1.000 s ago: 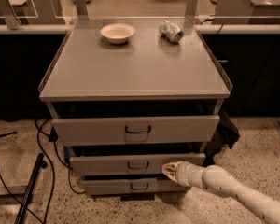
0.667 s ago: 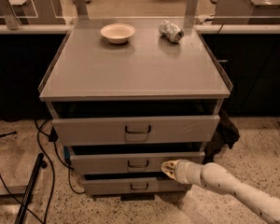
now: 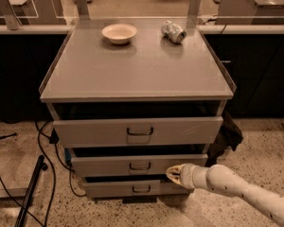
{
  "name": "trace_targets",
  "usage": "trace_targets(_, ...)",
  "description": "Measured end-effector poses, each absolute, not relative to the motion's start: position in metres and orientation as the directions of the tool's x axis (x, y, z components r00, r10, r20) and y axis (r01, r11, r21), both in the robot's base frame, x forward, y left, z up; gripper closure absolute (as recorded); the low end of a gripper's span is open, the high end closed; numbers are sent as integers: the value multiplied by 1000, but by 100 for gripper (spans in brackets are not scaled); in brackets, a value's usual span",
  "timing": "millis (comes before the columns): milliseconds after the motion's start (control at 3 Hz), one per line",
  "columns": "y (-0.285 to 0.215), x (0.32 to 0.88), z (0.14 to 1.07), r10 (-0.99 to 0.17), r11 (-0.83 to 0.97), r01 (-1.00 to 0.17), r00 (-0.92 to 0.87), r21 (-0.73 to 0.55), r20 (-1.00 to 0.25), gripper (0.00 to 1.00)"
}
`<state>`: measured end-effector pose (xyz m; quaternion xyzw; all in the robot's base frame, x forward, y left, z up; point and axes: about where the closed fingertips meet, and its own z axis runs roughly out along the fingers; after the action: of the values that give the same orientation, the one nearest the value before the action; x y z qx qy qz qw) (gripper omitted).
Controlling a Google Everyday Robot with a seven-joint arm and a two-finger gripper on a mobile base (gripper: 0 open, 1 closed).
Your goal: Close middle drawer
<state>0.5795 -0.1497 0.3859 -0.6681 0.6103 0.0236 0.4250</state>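
The grey cabinet has three drawers, all pulled out a little. The middle drawer (image 3: pixel 109 165) is the second one, a low grey front with a small loop handle (image 3: pixel 139 166) at its centre. My gripper (image 3: pixel 173 173) reaches in from the lower right on a white arm (image 3: pixel 236 189). Its tip is at the lower right part of the middle drawer's front, right of the handle. The top drawer (image 3: pixel 94 132) stands out furthest. The bottom drawer (image 3: pixel 113 189) is below the gripper.
A white bowl (image 3: pixel 119 32) and a crumpled can (image 3: pixel 173 31) lie on the cabinet top (image 3: pixel 137 67). Black cables (image 3: pixel 42 150) and a dark pole (image 3: pixel 31 188) lie on the floor at the left. A dark cloth (image 3: pixel 225 138) hangs at the cabinet's right side.
The gripper has stayed at the middle drawer's front, shifting very slightly. The middle drawer has moved in slightly.
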Motion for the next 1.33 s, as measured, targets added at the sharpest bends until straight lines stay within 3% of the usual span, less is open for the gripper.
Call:
trace_targets(667,-164,499,389,-769,54,-946,165,-320,-618,100)
trace_targets(1000,-160,487,388,-758,29,-958,164,-285,-631,83)
trace_targets(1333,-160,487,388,-758,29,-958,164,-285,-631,60)
